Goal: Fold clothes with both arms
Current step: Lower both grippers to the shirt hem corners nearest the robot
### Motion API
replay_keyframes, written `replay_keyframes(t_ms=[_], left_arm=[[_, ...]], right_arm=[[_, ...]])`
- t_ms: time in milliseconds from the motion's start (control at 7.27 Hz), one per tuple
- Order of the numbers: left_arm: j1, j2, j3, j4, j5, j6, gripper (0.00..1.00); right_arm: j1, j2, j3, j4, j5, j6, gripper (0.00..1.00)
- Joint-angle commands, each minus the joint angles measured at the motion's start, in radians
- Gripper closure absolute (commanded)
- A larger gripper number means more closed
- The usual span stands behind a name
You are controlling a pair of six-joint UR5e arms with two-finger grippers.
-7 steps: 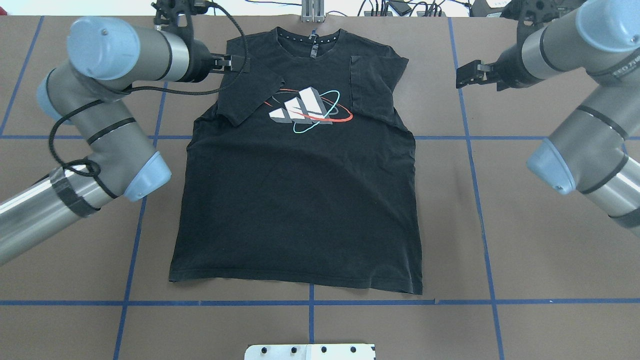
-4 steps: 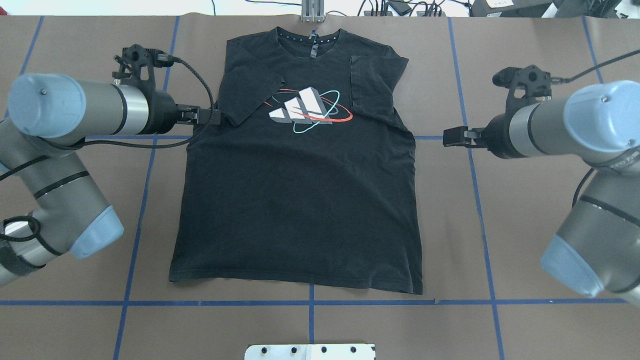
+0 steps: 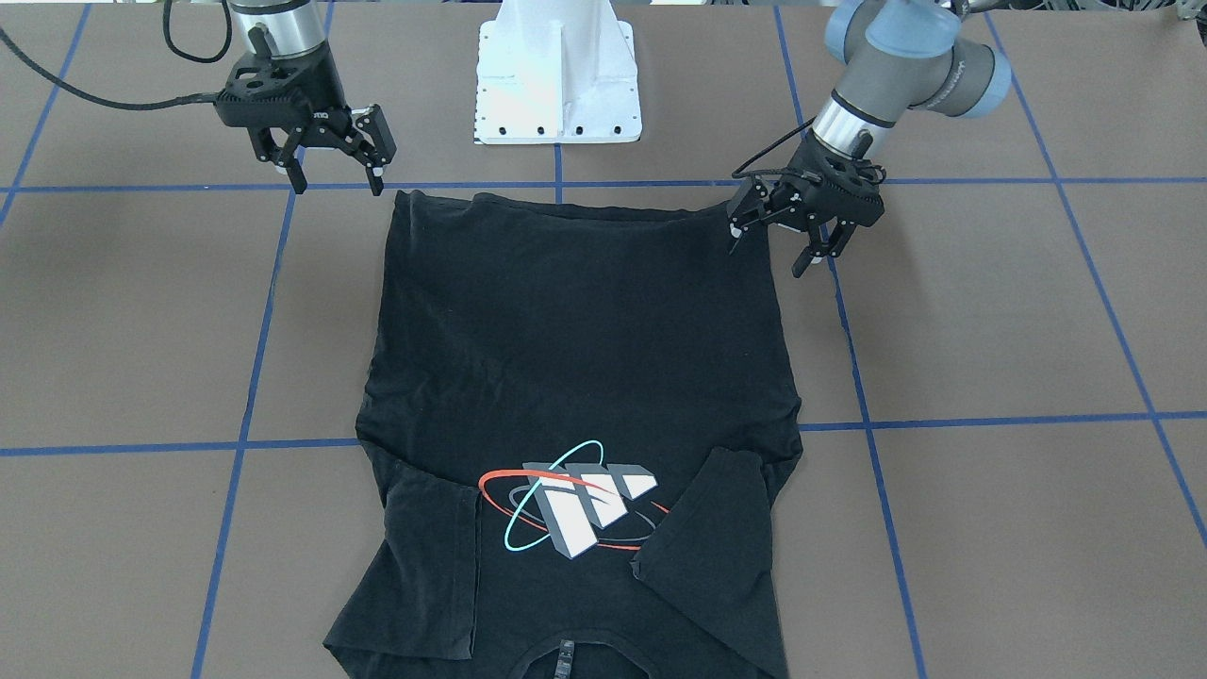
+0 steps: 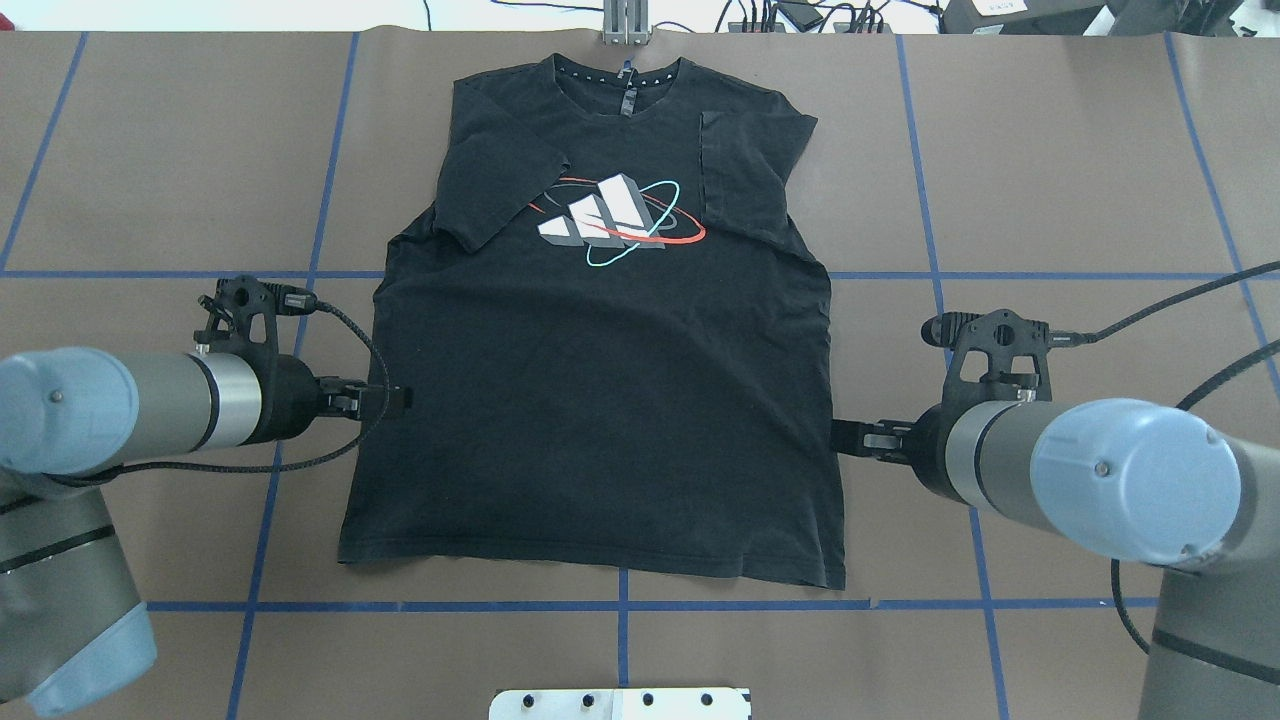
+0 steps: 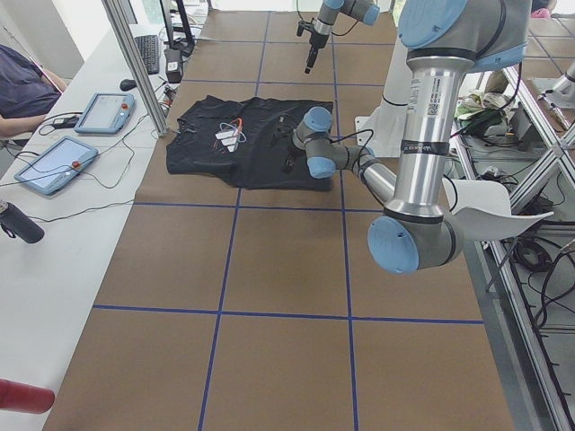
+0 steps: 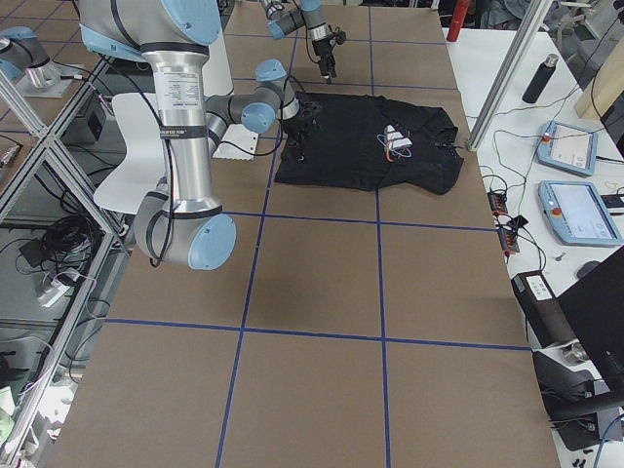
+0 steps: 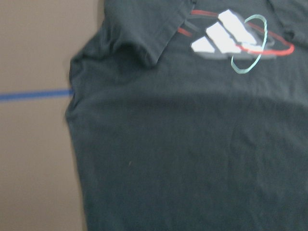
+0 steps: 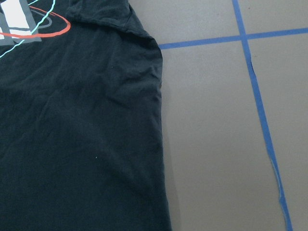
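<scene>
The black T-shirt [image 4: 600,420] lies flat on the table, print [image 4: 615,220] up, collar at the far side and hem towards me. Both short sleeves are folded inward over the chest. My left gripper [image 3: 768,249] is open and empty, hovering just outside the shirt's left side edge at about mid-body; in the overhead view it [image 4: 398,400] sits at the shirt's left edge. My right gripper [image 3: 338,181] is open and empty, just outside the right side edge; it also shows from overhead [image 4: 845,437]. The wrist views show the shirt's side edges [image 7: 77,144] [image 8: 161,144].
The brown table cover [image 4: 1050,200] carries a grid of blue tape lines [image 4: 945,350]. The white pedestal base [image 3: 558,85] stands behind the hem. A metal post [image 4: 625,25] stands at the far edge. A side bench with tablets [image 5: 54,162] runs along the far side.
Both arms have swept back towards me along the shirt's sides, from shoulder level to about mid-body. The shirt has not moved.
</scene>
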Motion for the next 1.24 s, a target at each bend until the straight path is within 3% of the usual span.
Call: replay_keyframes(t_ms=[0, 275, 550, 825, 1101], left_arm=[[0.095, 0.082, -0.026, 0.017, 0.076, -0.024, 0.00], [0.138, 0.083, -0.096, 0.179, 0.076, -0.025, 0.00], [0.204, 0.083, -0.104, 0.218, 0.079, -0.082, 0.01], [0.247, 0.083, -0.101, 0.219, 0.079, -0.102, 0.22], [0.247, 0.083, -0.089, 0.219, 0.078, -0.102, 0.32]], right_arm=[[-0.057, -0.002, 0.005, 0.003, -0.044, 0.027, 0.00], [-0.063, -0.008, 0.005, 0.032, -0.045, 0.025, 0.00], [-0.063, -0.008, 0.006, 0.032, -0.045, 0.027, 0.00], [-0.063, -0.008, 0.009, 0.032, -0.045, 0.025, 0.00], [-0.063, -0.008, 0.013, 0.032, -0.045, 0.025, 0.00]])
